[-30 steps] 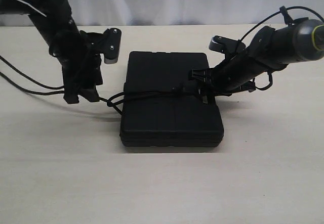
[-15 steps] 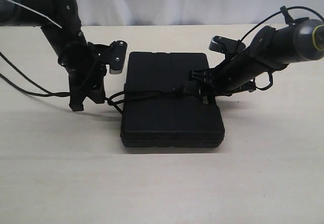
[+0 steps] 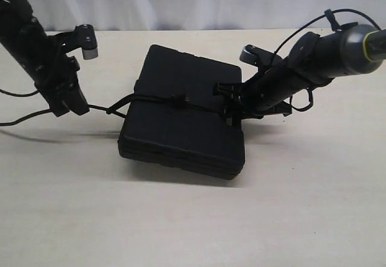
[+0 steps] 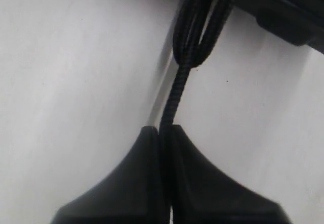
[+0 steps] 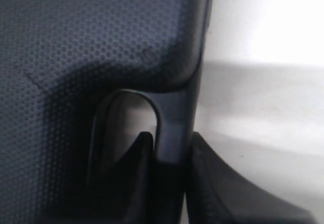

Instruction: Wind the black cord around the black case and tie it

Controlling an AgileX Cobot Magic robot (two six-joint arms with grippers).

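The black case (image 3: 181, 128) is tipped up off the table at its left side, turned at an angle. The black cord (image 3: 99, 107) runs taut from the case's left side and crosses its top. My left gripper (image 3: 77, 106) is left of the case, shut on the cord. In the left wrist view the single strand of cord (image 4: 174, 95) leaves the left gripper (image 4: 162, 131) and passes through a loop of the same cord beside the case (image 4: 288, 16). My right gripper (image 3: 232, 107) is shut on the case's handle bar (image 5: 174, 118); the right gripper (image 5: 172, 139) has one finger inside the cut-out.
The pale wooden table (image 3: 193, 219) stretches around the case. The black cord's free ends (image 3: 18, 119) trail over the table at the far left. A white curtain (image 3: 181, 2) closes the back.
My left gripper has shut on the cord and pulled it away to the left. The case has slid left and turned, and the right gripper went along with its handle.
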